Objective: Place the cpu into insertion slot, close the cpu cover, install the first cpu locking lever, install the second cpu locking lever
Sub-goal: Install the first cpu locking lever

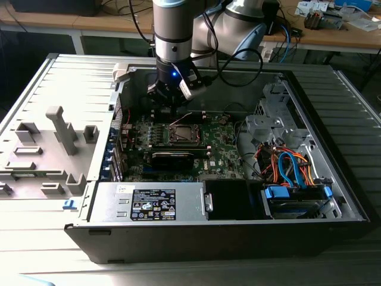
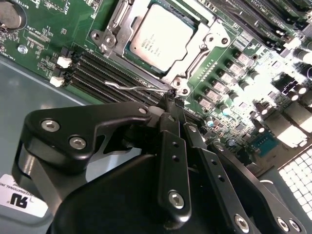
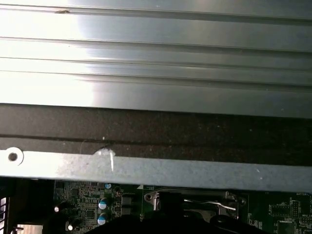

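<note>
- The computer case (image 1: pixel 333 196) lies open on its side on the grey bench (image 1: pixel 53 89), and the arm (image 1: pixel 174 36) reaches down into it from above.
- The gripper (image 1: pixel 171 100) hangs over the far part of the green circuit board (image 1: pixel 223 149), near the case wall and just behind the socket.
- In the second wrist view the gripper (image 2: pixel 171 100) has its black jaws pressed together, with almost no gap at the tips. The tips stand at the thin wire lever (image 2: pixel 134 87) beside the socket; I cannot tell if they really pinch it or only touch it.
- The cpu (image 2: pixel 163 36) with its silver-grey top sits flat inside the insertion slot (image 2: pixel 109 29), square to the rim.
- The cpu cover (image 2: pixel 209 41) lies down around the chip, so the metal top looks through its window.
- In the exterior view the insertion slot (image 1: pixel 183 132) is about in the middle of the board, and a long black block (image 1: pixel 172 158) lies just in front of it.
- At the exterior view's right a bundle of orange and blue cables (image 1: pixel 289 167) sits in the case, well apart from the gripper.
- A grey plastic holder (image 1: pixel 59 134) with upright posts stands on the bench at the exterior view's left.
- In the first wrist view the ribbed metal bench top shows beyond the edge of the case, with the edge of the insertion slot (image 3: pixel 195 200) beneath it.
</note>
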### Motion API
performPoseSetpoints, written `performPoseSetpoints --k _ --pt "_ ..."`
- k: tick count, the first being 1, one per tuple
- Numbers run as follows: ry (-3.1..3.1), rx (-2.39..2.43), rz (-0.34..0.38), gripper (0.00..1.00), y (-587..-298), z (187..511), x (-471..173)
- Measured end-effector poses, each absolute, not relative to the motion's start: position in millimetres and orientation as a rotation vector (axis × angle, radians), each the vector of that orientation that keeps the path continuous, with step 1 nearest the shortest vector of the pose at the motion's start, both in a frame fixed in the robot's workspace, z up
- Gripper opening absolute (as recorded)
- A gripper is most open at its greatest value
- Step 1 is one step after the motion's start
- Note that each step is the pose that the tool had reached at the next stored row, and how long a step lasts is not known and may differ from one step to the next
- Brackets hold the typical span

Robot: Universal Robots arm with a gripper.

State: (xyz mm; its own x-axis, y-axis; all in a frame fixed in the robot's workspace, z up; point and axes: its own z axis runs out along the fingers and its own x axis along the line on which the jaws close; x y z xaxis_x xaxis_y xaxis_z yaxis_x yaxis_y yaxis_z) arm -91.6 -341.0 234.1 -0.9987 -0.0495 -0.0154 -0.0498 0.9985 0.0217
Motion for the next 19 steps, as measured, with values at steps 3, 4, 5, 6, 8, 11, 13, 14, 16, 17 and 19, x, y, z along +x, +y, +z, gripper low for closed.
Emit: performPoseSetpoints --k 3,4,5,6,8,11,13,14,16,17,19 --pt "3.125 -0.078 0.035 0.11 -339.1 232.7 -91.6" --pt "3.125 -0.078 0.035 0.11 -338.4 231.8 -91.6" --pt "3.126 -0.078 0.034 0.11 -337.6 230.9 -91.6" --pt "3.126 -0.078 0.034 0.11 -337.1 230.2 -91.4" --pt "3.126 -0.078 0.030 0.11 -336.1 229.2 -90.8" --pt "3.126 -0.079 0.019 0.11 -333.8 227.8 -89.5" --pt "3.126 -0.080 0.015 0.11 -332.7 227.0 -88.7" --pt "3.126 -0.080 0.014 0.11 -332.0 226.3 -88.3" --pt "3.126 -0.082 0.013 0.11 -331.5 225.8 -87.9" --pt "3.126 -0.084 0.011 0.11 -331.3 225.6 -87.8" --pt "3.126 -0.096 0.010 0.11 -331.3 225.1 -87.7"
